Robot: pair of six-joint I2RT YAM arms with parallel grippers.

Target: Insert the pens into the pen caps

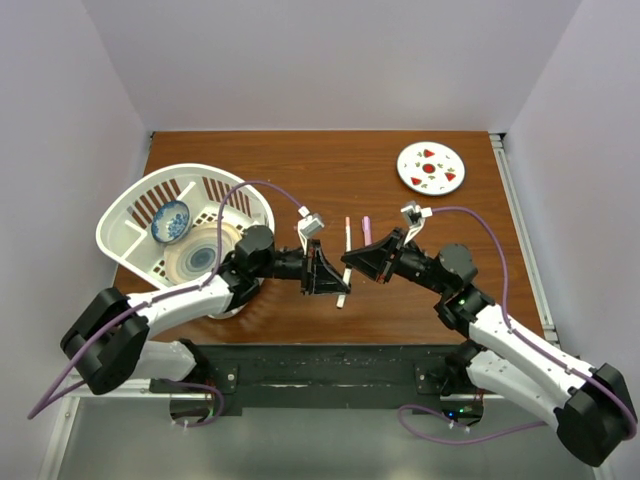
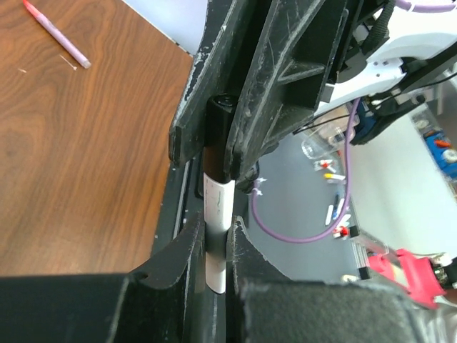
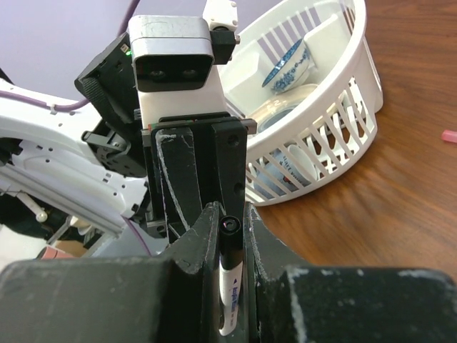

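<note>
A white pen (image 1: 343, 291) with a black cap on its end stands crosswise between my two grippers near the table's front. My left gripper (image 1: 337, 274) is shut on the pen's white body (image 2: 216, 236); its fingertips (image 2: 187, 243) pinch it from both sides. My right gripper (image 1: 348, 259) is shut on the black cap (image 3: 230, 246), with the white printed body (image 3: 228, 300) below it. The cap also shows in the left wrist view (image 2: 217, 143), between the right gripper's fingers. A second white pen (image 1: 347, 232) and a pink-lilac pen (image 1: 367, 229) lie on the table behind the grippers.
A white basket (image 1: 130, 215) with a blue bowl (image 1: 170, 221) and dishes stands at the left, also in the right wrist view (image 3: 335, 107). A round white plate with red spots (image 1: 431, 167) sits at the back right. The pink-lilac pen shows in the left wrist view (image 2: 57, 36).
</note>
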